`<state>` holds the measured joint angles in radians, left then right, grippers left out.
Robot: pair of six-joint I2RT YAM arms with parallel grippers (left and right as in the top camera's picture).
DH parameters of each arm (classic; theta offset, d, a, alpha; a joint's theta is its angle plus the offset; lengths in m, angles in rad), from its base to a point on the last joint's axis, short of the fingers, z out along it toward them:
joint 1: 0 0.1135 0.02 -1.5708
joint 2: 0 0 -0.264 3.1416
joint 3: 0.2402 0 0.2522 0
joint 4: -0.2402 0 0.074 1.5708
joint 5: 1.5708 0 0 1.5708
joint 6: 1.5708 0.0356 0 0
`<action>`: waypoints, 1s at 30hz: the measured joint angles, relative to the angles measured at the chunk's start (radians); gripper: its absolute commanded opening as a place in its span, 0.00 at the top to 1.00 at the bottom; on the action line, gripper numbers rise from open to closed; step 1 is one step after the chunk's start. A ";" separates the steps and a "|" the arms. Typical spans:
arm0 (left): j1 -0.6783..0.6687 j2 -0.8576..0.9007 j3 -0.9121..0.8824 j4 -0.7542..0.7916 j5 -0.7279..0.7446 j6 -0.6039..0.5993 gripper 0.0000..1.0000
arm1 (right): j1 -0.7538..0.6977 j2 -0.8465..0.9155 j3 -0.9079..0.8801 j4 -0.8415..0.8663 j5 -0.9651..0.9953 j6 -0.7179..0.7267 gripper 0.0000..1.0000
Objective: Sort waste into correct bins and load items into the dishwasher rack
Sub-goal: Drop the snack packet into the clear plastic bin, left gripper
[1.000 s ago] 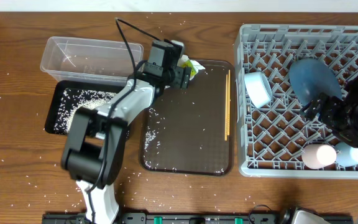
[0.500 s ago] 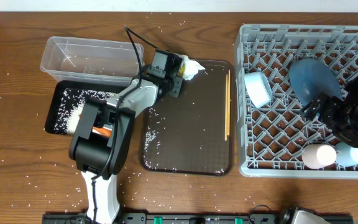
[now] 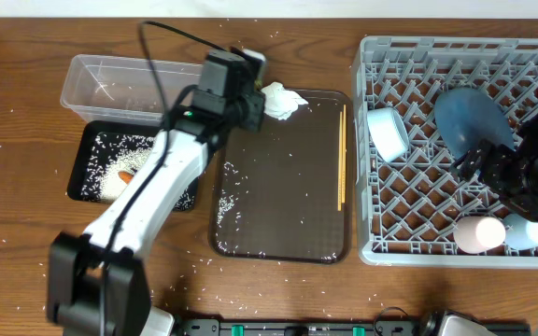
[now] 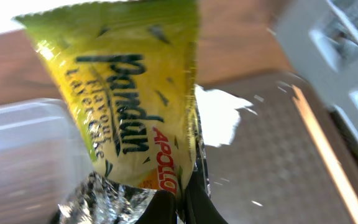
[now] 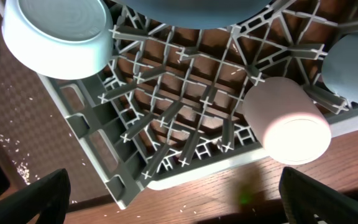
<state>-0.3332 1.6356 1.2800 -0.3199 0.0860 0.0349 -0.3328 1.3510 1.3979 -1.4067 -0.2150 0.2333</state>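
The left gripper [image 4: 180, 206] was closed on the lower edge of the crumpled green-yellow-silver wrapper [image 4: 129, 106]. The wrapper stood up in front of the wrist camera and filled much of that view. Seen from above, this gripper hung over the far left corner of the dark brown serving tray [image 3: 297, 205], just beside the clear tub [image 3: 134, 84]. The white crumpled paper [image 3: 280, 101] lay on that same corner, near the gripper. The black tray [image 3: 80, 159], on the near side of the tub, held white rice grains [image 3: 106, 145] and the orange carrot [image 3: 125, 175]. The wooden chopsticks [image 3: 342, 159] lay along the right side of the serving tray. The right gripper [image 3: 498, 177] was spread wide and held nothing; it hung above the grey rack [image 3: 456, 44]. In the rack were the white bowl [image 3: 387, 133], the dark blue dish [image 3: 470, 121], the pink cup [image 3: 479, 233] and the light blue cup [image 3: 529, 231]. The two cups lay side by side at the near edge.
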 measured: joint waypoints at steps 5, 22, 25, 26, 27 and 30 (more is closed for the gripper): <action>0.081 0.010 0.000 0.037 -0.134 -0.027 0.94 | 0.000 0.000 0.000 0.000 -0.019 0.000 0.01; 0.153 0.134 0.000 0.204 -0.033 -0.133 0.21 | 0.000 0.000 0.000 0.012 -0.043 0.000 0.01; 0.090 0.144 0.000 0.262 -0.009 -0.094 0.16 | 0.000 0.000 0.000 0.013 -0.043 0.000 0.01; 0.072 0.151 0.000 0.280 -0.004 -0.079 0.15 | 0.000 0.000 0.000 0.013 -0.043 0.000 0.01; 0.050 0.163 0.000 0.299 -0.001 -0.056 0.14 | 0.000 0.000 0.000 0.013 -0.044 0.000 0.01; -0.006 0.225 0.000 0.364 0.013 0.010 0.14 | 0.000 0.000 0.000 0.012 -0.044 0.000 0.01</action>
<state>-0.3393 1.8606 1.2800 0.0441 0.0990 0.0452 -0.3325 1.3510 1.3979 -1.3949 -0.2592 0.2333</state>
